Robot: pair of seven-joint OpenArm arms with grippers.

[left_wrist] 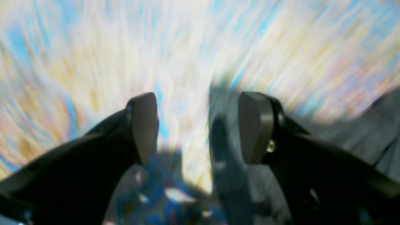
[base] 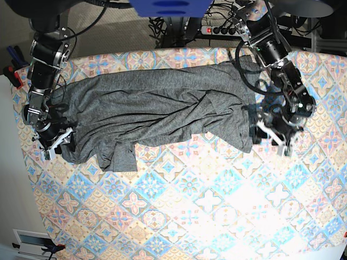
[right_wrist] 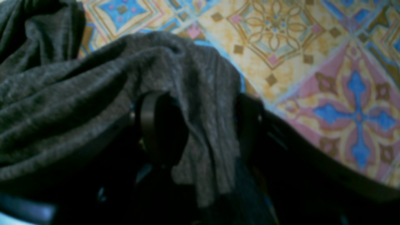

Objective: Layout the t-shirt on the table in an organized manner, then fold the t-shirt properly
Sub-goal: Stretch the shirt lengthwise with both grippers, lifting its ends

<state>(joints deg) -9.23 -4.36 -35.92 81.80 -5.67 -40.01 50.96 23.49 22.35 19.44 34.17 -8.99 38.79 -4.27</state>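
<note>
The dark-grey t-shirt (base: 157, 108) lies lengthwise across the far half of the table (base: 190, 206), wrinkled, with folds bunched at its middle and ends. At its left end my right gripper (base: 51, 142) stands open. In the right wrist view a fold of the shirt (right_wrist: 62, 93) drapes over and hangs between the two fingers (right_wrist: 150, 125), which stand apart (right_wrist: 200, 125). At the shirt's right end my left gripper (base: 271, 132) is open too. The left wrist view is motion-blurred: grey fabric (left_wrist: 231, 175) sits just inside the right pad (left_wrist: 254, 125), jaws wide (left_wrist: 200, 128).
The table's left edge runs close beside my right gripper. A power strip and cables (base: 217, 27) lie behind the table's far edge. A red clamp (base: 11, 76) sits at the far left. The patterned cloth (right_wrist: 312, 62) shows bare beside the right gripper.
</note>
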